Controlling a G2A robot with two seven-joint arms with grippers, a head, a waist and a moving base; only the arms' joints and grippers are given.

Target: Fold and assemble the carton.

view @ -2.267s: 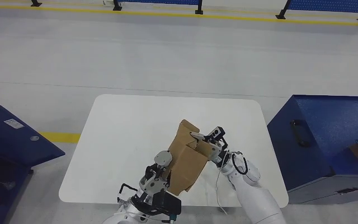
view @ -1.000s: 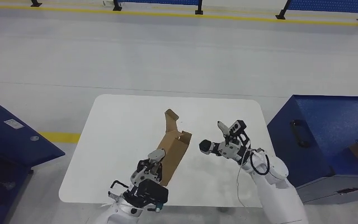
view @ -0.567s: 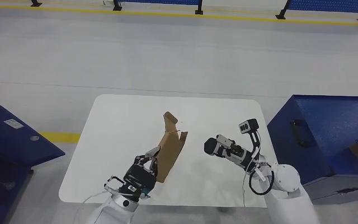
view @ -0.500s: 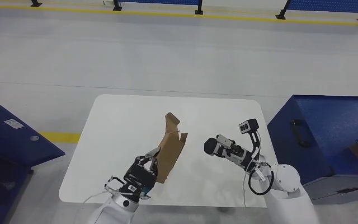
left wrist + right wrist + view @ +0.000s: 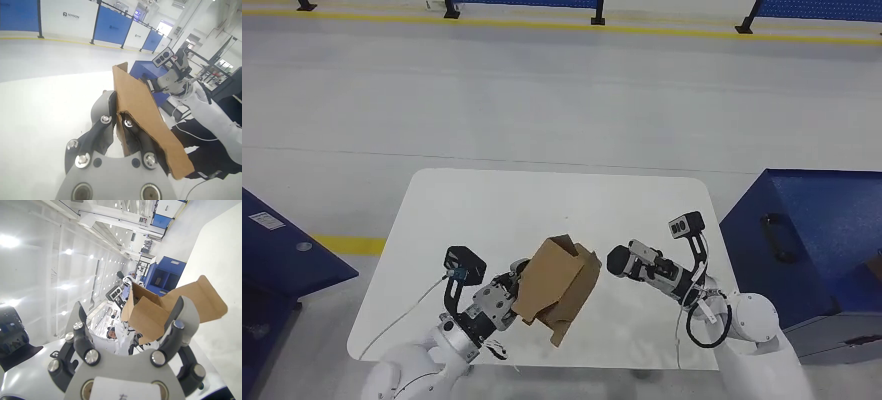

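The left gripper (image 5: 117, 113) has its fingers (image 5: 112, 106) clamped on an edge panel of the half-opened carton (image 5: 560, 285), holding it tilted over the near half of the table (image 5: 462, 220) between the two arms. The right gripper (image 5: 616, 261), fingers (image 5: 83, 321) spread wide and empty, sits just beside the carton's open mouth and loose flaps, well placed for a fold. I cannot tell whether it touches a flap, and cardboard hides the left gripper's other finger.

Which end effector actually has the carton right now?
The left end effector: it is shut on the carton's edge. The right end effector is open, gripping nothing.
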